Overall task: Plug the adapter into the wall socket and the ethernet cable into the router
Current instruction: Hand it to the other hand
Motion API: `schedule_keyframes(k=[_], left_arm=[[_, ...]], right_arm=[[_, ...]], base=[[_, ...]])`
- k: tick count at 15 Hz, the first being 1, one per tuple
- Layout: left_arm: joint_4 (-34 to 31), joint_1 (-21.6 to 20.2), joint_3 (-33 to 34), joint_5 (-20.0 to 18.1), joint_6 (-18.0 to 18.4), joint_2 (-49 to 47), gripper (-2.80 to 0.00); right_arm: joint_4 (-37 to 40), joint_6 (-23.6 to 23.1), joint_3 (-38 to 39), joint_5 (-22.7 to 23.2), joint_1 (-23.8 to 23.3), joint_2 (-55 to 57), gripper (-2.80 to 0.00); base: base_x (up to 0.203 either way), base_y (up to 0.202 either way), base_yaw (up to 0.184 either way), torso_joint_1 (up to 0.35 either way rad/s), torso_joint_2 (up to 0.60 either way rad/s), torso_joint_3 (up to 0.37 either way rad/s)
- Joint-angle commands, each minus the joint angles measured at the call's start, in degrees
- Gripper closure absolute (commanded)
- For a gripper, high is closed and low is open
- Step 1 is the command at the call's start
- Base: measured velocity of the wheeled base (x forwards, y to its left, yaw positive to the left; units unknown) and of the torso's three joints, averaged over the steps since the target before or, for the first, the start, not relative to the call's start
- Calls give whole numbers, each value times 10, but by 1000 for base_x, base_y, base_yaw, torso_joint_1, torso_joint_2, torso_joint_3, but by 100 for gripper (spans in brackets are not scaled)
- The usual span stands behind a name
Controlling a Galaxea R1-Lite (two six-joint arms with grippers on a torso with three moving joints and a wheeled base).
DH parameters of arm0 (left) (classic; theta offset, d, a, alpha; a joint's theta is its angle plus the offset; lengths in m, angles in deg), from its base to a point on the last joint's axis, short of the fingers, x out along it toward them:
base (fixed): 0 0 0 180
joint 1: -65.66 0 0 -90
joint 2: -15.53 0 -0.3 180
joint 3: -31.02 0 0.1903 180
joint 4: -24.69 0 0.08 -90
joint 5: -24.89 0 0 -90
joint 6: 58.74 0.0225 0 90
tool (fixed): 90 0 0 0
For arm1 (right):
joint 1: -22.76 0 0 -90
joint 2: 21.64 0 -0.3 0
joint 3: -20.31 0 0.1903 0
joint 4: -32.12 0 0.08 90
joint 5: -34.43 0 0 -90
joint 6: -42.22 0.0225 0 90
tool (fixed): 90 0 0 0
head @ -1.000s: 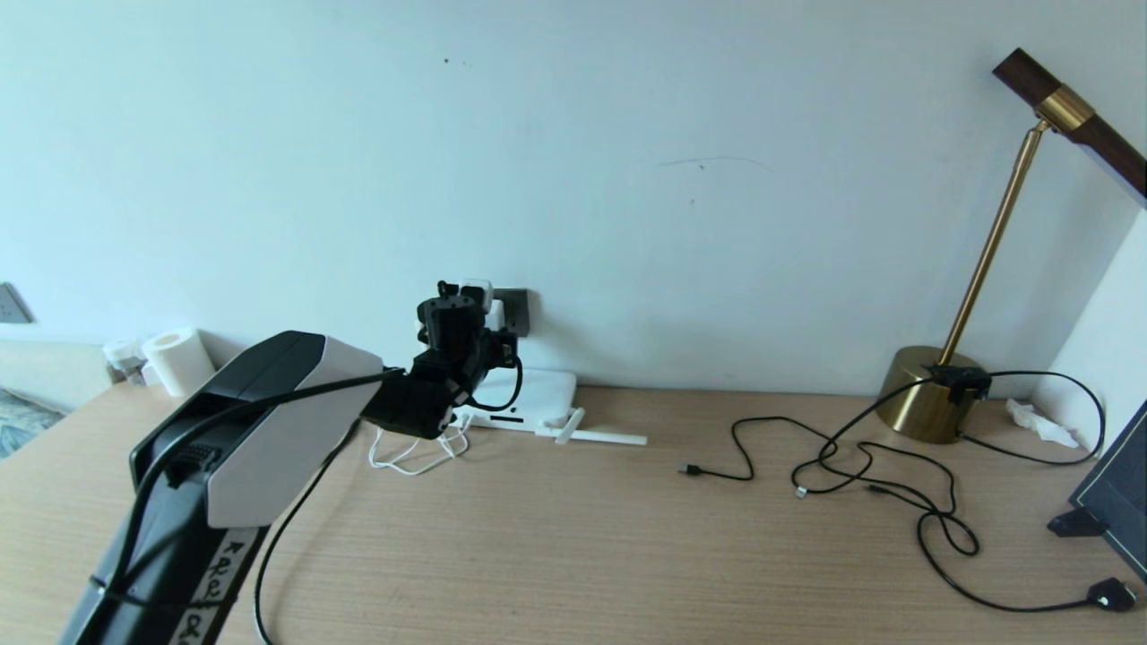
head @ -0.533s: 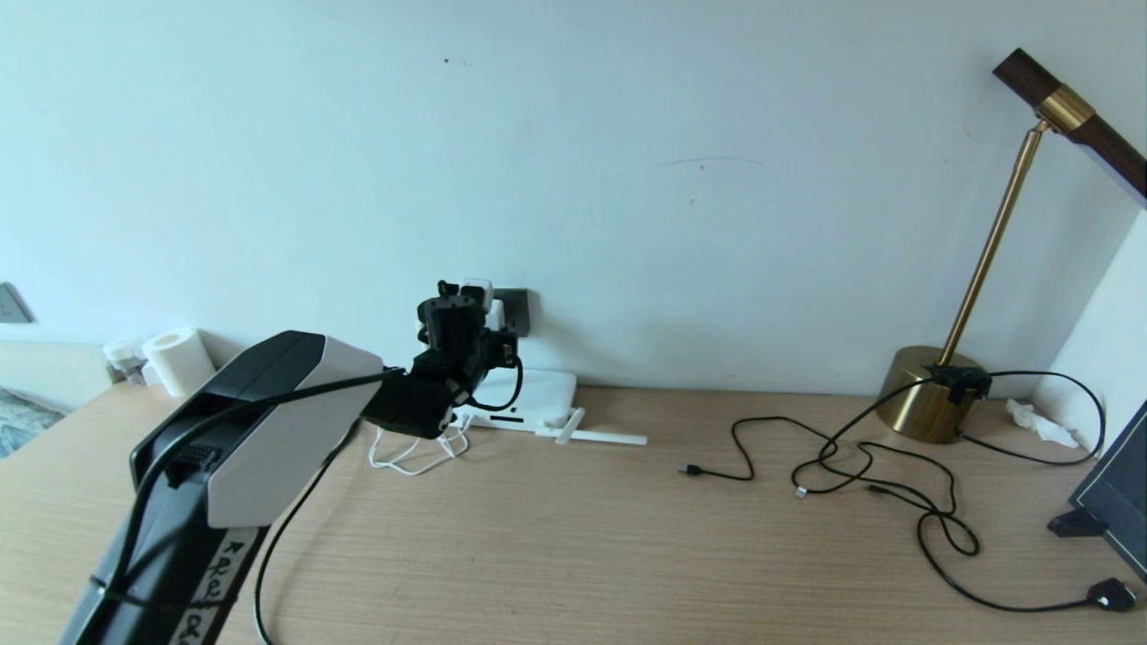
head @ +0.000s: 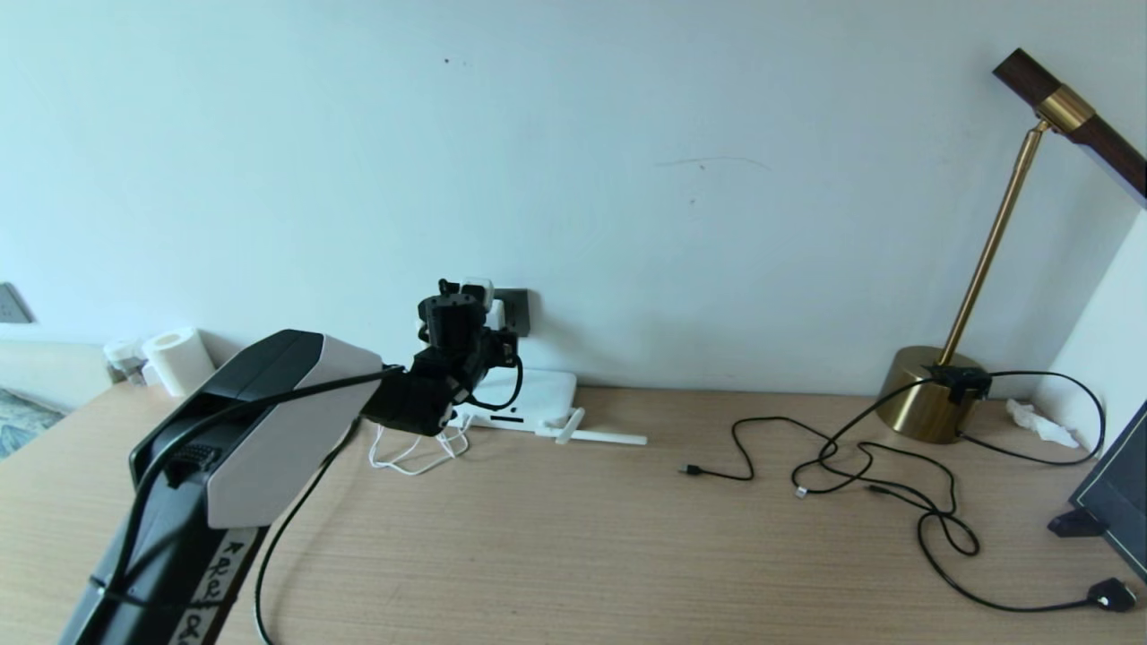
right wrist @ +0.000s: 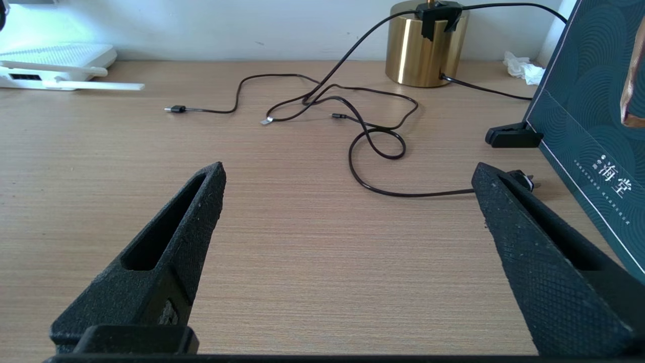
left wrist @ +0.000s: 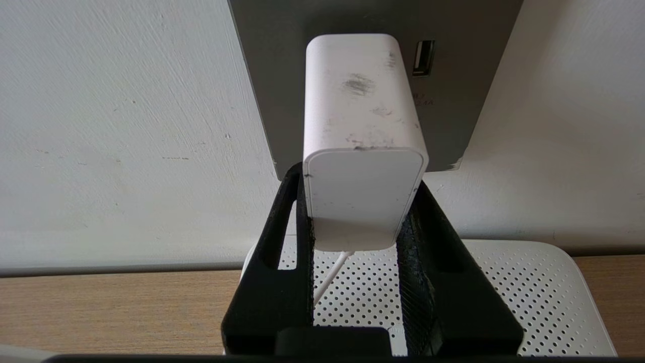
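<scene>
Your right pincer [right wrist: 347, 201] idles wide open and empty over the bench [right wrist: 302, 262]. Farther in, your left pincer [left wrist: 360, 222] clamps the adapter [left wrist: 360, 126], pressed against the socket [left wrist: 468, 101] above the router [left wrist: 529, 292]. Judged seated: next, release and withdraw straight.

Two pale Chinese characters, 海堂, are being shown on the dark teal patterned board [right wrist: 594, 126] standing at the edge of the bench [right wrist: 302, 242], with a line of much smaller print beneath them that cannot be read. Handwritten black marks are being carried on a white label on the left arm [head: 215, 587], but they cannot be made out. Faint small print is being shown on the wall socket [left wrist: 443, 101] under its slot, too small to read.
</scene>
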Motion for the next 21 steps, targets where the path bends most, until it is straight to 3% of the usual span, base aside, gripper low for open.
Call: schedule_keyframes(k=[1, 21], left_arm=[[2, 0, 0, 1, 0, -1, 0], [-19, 0, -13, 1, 0, -12, 0]], right_arm=[[0, 0, 0, 0, 0, 0, -280], [0, 0, 0, 0, 0, 0, -280]], base=[[0, 0, 0, 0, 0, 0], [0, 0, 0, 0, 0, 0]])
